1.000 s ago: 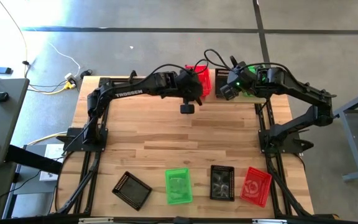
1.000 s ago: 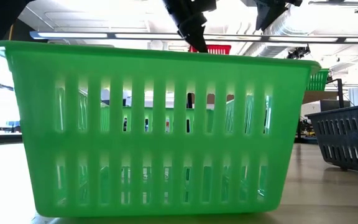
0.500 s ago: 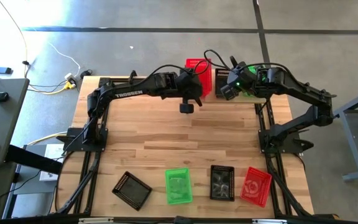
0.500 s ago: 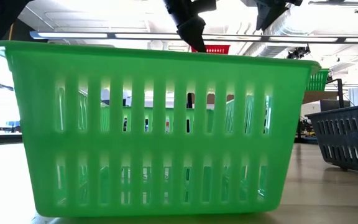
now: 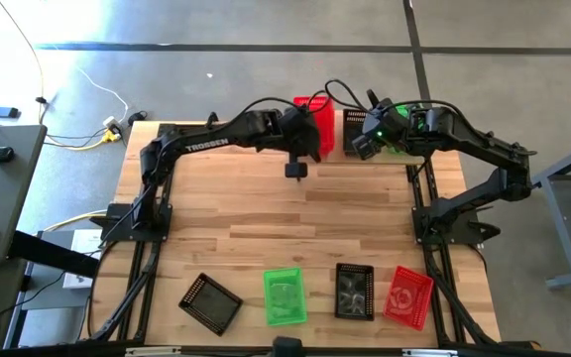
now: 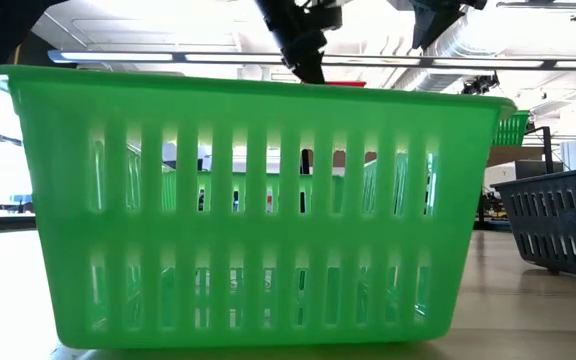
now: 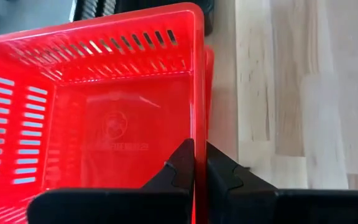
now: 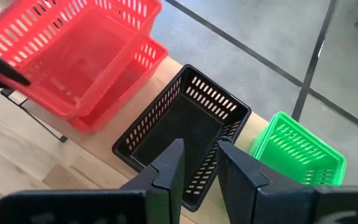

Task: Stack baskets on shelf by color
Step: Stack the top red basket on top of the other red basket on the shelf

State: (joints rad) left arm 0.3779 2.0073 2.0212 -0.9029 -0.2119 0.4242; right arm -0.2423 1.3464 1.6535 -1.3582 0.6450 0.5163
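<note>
- Left wrist view shows the left gripper (image 7: 194,163) pinching the short end wall of a red perforated plastic basket (image 7: 98,112), one finger inside and one outside; a second red rim (image 7: 209,93) shows just under it.
- High view: since half a second ago, the left gripper (image 5: 298,149) and its red basket (image 5: 315,117) have hardly moved.
- Low view: the red rim seen above the near green basket (image 6: 248,210) earlier is now almost hidden behind it.
- Right gripper (image 8: 196,163) hovers with fingers spread over a black mesh basket (image 8: 182,127) on the light-wood shelf (image 8: 101,146), between the red pair and a green basket (image 8: 297,149); it has not moved.
- Writing: "TROSSEN" reads along the left arm (image 5: 206,145); an embossed mark inside the held basket's floor is not legible.
- Near edge of the wood-plank desk (image 5: 285,218): four baskets lie unchanged, black (image 5: 211,300), green (image 5: 285,296), black (image 5: 355,291), red (image 5: 407,297).
</note>
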